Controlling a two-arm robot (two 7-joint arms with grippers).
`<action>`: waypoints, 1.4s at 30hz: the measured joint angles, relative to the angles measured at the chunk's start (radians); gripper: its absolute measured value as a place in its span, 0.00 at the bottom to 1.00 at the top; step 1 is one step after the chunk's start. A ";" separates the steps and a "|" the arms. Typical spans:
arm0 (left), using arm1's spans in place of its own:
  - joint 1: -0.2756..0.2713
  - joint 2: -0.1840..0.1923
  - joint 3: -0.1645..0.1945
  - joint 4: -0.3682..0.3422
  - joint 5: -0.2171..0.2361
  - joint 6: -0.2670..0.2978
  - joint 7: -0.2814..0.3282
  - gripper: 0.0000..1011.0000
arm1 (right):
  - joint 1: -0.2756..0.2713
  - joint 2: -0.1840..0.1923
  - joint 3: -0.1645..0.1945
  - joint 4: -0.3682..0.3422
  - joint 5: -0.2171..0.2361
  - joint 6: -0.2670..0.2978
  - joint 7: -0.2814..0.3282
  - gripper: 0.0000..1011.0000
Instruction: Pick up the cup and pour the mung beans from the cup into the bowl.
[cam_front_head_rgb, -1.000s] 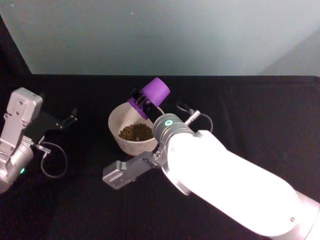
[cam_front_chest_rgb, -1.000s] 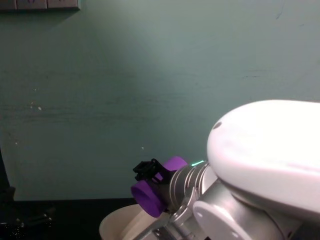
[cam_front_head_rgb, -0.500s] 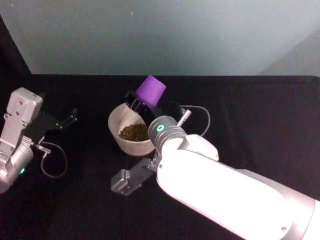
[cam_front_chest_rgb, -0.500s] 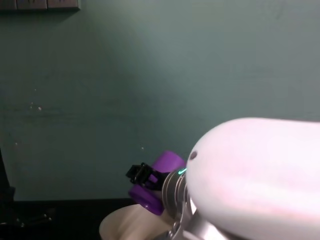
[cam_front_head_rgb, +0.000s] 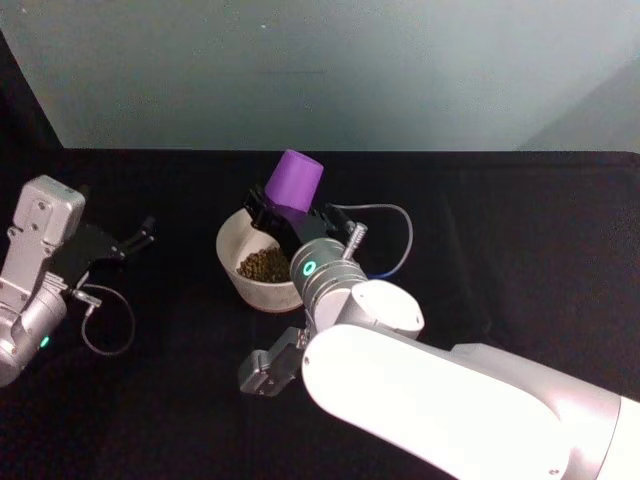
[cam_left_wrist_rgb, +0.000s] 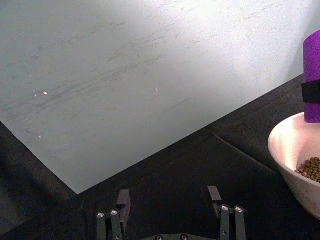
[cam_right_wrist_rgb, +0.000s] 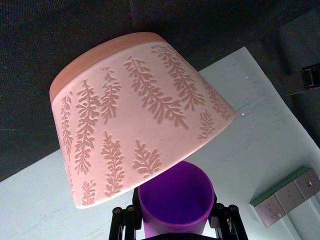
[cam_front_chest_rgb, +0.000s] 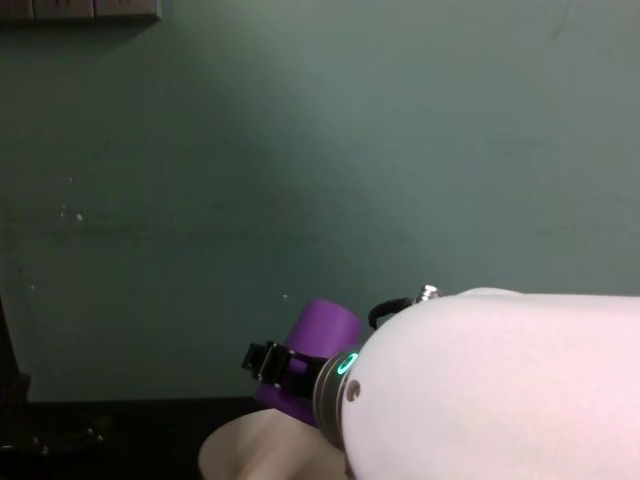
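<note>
The purple cup (cam_front_head_rgb: 294, 180) hangs bottom-up, mouth down, over the far side of the cream-white bowl (cam_front_head_rgb: 232, 243). My right gripper (cam_front_head_rgb: 285, 218) is shut on the cup near its mouth. Mung beans (cam_front_head_rgb: 266, 264) lie in a heap inside the bowl. The right wrist view shows the cup (cam_right_wrist_rgb: 175, 200) between the black fingers (cam_right_wrist_rgb: 124, 220), beside the bowl's fern-patterned outer wall (cam_right_wrist_rgb: 135, 115). In the chest view the cup (cam_front_chest_rgb: 318, 340) and right gripper (cam_front_chest_rgb: 275, 362) sit just above the bowl's rim (cam_front_chest_rgb: 245, 450). My left gripper (cam_left_wrist_rgb: 170, 202) stands open, parked at the left, facing the bowl (cam_left_wrist_rgb: 290, 150).
A black cloth covers the table (cam_front_head_rgb: 520, 220), with a teal wall behind. My right arm's white forearm (cam_front_head_rgb: 450, 400) takes up the near right of the table. A loose cable loop (cam_front_head_rgb: 105, 320) lies by the left arm (cam_front_head_rgb: 35, 260). Wall sockets (cam_front_chest_rgb: 80, 8) sit high on the wall.
The right wrist has kept rolling, so the cup went from tilted with its base toward the right to nearly fully upturned. The forearm swung lower. The left arm stayed still.
</note>
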 joint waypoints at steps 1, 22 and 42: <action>0.000 0.000 0.000 0.000 0.000 0.000 0.000 0.99 | 0.000 0.000 0.000 0.000 -0.001 0.000 0.000 0.72; 0.000 0.000 0.000 0.000 0.000 0.000 0.000 0.99 | -0.060 0.000 0.093 -0.041 0.097 0.063 -0.075 0.72; 0.000 0.000 0.000 0.000 0.000 0.000 0.000 0.99 | -0.302 -0.009 0.545 -0.159 0.764 0.076 -0.436 0.72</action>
